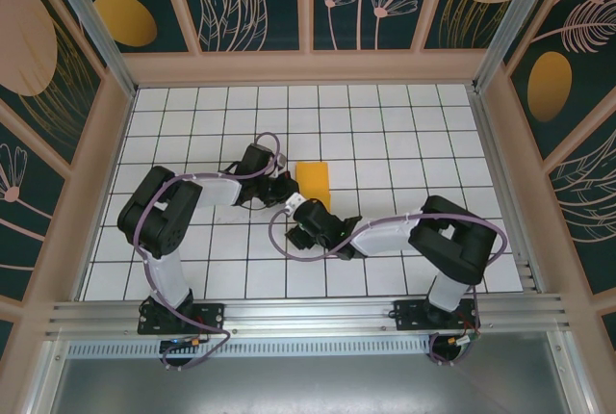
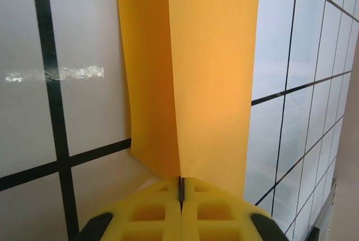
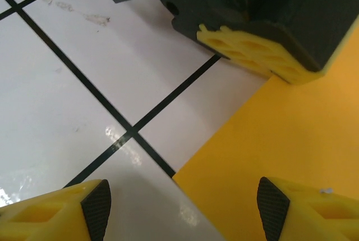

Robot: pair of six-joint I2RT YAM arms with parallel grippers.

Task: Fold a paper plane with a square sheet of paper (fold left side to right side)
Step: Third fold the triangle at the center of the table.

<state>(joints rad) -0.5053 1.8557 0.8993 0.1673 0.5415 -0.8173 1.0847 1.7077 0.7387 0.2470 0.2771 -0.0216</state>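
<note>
The left gripper [image 2: 180, 189] has its two yellow fingers [image 2: 219, 210] pressed tight together. They pinch the near edge of the orange paper [image 2: 213, 73]. From the left wrist, the paper runs away from the fingers in two parts. The left part looks darker, and the two parts meet along one straight line.

The right gripper [image 3: 182, 210] has its fingers spread wide apart and holds nothing. One finger [image 3: 67, 213] is over the white table [image 3: 84, 112], and the other is over the paper. I cannot tell if it touches the paper. A corner of the paper points in between them.

From the top, the paper looks like a narrow strip about one tile wide. It sits near the middle of the table, just right of the left gripper and just past the right gripper. The two grippers are close together. Both arms bend in from the near edge toward the middle. The table has black grid lines.
</note>
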